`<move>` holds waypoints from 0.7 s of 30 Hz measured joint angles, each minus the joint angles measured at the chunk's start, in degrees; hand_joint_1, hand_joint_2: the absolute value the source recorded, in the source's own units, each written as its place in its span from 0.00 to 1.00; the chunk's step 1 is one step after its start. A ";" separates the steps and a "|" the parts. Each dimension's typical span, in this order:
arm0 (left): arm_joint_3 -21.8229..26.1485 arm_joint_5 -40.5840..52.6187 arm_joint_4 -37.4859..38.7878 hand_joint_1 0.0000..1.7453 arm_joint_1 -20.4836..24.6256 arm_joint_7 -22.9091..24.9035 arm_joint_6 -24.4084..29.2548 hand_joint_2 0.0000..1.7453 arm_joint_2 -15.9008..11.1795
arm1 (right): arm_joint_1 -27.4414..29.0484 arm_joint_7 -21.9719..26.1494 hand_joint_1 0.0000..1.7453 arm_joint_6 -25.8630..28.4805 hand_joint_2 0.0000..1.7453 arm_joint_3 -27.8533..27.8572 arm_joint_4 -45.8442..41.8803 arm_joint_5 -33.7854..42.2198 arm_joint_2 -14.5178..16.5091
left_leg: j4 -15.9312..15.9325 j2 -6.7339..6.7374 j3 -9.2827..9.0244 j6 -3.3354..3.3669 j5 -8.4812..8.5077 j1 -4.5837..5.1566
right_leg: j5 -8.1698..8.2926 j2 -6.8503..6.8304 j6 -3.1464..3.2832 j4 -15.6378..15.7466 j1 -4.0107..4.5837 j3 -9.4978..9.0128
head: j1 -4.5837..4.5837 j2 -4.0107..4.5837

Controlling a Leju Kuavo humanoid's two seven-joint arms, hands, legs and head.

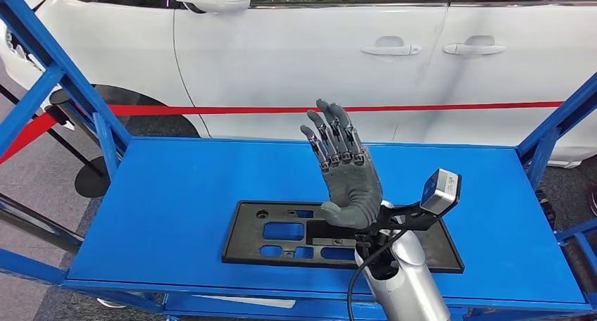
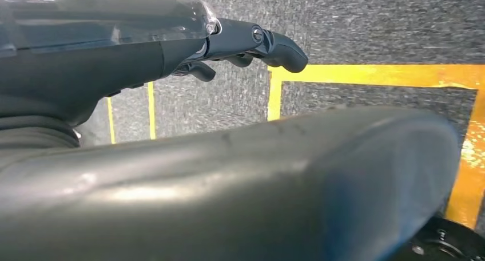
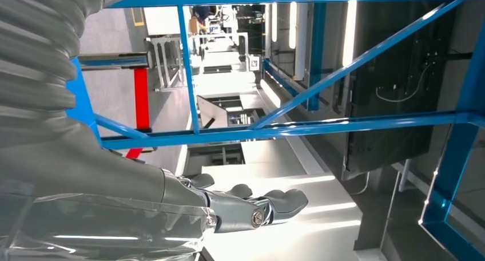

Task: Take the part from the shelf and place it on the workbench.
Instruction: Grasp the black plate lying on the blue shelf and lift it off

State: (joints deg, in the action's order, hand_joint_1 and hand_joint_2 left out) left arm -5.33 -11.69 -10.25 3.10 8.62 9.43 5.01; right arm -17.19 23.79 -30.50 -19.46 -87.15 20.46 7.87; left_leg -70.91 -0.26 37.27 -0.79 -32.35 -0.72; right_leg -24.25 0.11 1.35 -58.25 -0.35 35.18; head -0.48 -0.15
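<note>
centrally, the right hand (image 1: 346, 167) is raised above the flat black part (image 1: 281, 231) on the blue shelf (image 1: 176, 194), fingers spread and empty, pointing up and away from the part.

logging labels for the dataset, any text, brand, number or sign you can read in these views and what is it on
None can be read.
The black part on the blue shelf shows holes and cut-outs, no lettering.
The white car shows no badge or plate.
The red tape is plain.
The yellow floor lines carry no writing.
The right hand and left hand show no markings.
</note>
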 joint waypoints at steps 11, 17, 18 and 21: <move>0.22 -0.46 0.00 0.00 0.09 0.73 0.30 0.00 -0.03 | 0.13 -0.44 0.00 -1.28 1.00 -0.13 0.50 0.97 0.15 | 12.65 0.29 -3.46 2.79 7.45 0.05 | -7.35 0.13 -2.98 -10.23 -0.18 4.24 | 0.54 0.00; 0.32 0.07 0.00 0.00 0.04 0.64 0.89 0.00 -0.33 | -0.09 0.38 0.00 -2.80 1.00 -0.11 1.48 1.63 0.29 | 12.63 0.27 -1.49 2.39 8.90 0.19 | -6.21 0.05 -2.45 -5.73 -0.18 -2.43 | 0.55 0.00; 0.34 0.08 0.00 0.00 0.05 0.68 1.20 0.00 -0.37 | -0.31 0.51 0.00 -3.14 1.00 -0.11 1.67 1.73 0.44 | 12.70 0.26 -1.46 2.14 9.15 0.19 | -5.35 0.03 -2.12 -2.22 0.03 -4.67 | 0.50 0.00; 0.37 0.34 0.00 0.00 0.08 0.73 1.35 0.00 -0.55 | -0.96 0.92 0.00 -3.45 1.00 -0.12 2.28 1.76 0.87 | 13.04 0.29 -1.52 1.09 9.87 0.14 | -4.70 -0.04 -1.19 0.93 0.60 -6.07 | 0.71 0.00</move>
State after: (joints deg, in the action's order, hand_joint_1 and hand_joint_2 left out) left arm -4.96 -11.35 -10.25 3.18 9.35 10.78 4.45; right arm -18.15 24.71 -33.95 -19.58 -84.87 22.22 8.74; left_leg -57.87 0.02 35.75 0.29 -22.48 -0.58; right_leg -28.95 0.07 0.17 -57.33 0.25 29.11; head 0.23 -0.15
